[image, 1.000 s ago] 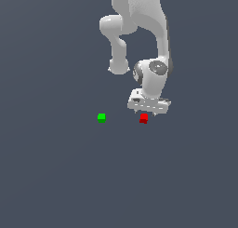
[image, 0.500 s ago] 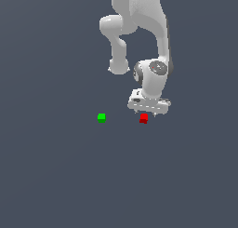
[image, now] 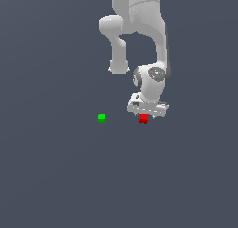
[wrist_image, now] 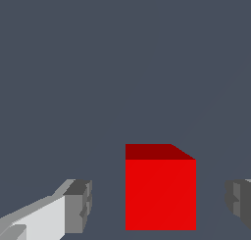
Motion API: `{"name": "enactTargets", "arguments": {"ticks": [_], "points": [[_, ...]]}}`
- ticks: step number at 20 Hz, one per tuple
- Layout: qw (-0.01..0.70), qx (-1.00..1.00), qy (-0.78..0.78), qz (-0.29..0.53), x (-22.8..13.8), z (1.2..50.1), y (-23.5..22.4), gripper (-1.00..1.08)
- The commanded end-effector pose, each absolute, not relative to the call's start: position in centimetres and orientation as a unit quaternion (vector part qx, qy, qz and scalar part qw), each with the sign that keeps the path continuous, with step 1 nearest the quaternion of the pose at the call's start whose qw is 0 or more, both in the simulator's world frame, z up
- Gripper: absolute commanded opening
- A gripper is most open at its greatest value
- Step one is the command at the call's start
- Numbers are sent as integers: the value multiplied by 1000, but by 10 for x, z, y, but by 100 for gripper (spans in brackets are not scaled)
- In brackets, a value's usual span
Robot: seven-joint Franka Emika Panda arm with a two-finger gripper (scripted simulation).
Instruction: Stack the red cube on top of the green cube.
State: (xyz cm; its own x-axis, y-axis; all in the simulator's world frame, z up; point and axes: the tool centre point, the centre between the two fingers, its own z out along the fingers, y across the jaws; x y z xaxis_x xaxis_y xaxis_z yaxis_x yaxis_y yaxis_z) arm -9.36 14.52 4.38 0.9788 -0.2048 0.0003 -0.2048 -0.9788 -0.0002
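The red cube point(image: 143, 118) sits on the grey floor right under the white gripper point(image: 145, 116). In the wrist view the red cube point(wrist_image: 160, 192) lies between the two grey fingertips point(wrist_image: 78, 205), with a gap on each side, so the gripper point(wrist_image: 159, 202) is open around it and not touching it. The green cube point(image: 102, 117) rests on the floor apart from it, toward the exterior view's left. It is out of the wrist view.
The white arm point(image: 139, 31) rises from the gripper to the top of the exterior view. The floor point(image: 60, 176) is plain dark grey, with nothing else on it.
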Motion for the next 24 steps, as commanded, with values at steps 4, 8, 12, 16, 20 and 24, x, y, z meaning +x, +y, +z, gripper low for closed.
{"name": "enactTargets", "arguments": {"ticks": [4, 8, 12, 16, 20, 24], "points": [[0, -995, 103, 0, -94, 24, 145, 100], [0, -995, 103, 0, -93, 20, 145, 100], [0, -995, 103, 0, -93, 20, 145, -100], [0, -995, 103, 0, -93, 20, 145, -100], [0, -995, 103, 0, -93, 21, 145, -100], [0, -995, 103, 0, -93, 27, 145, -100]]}}
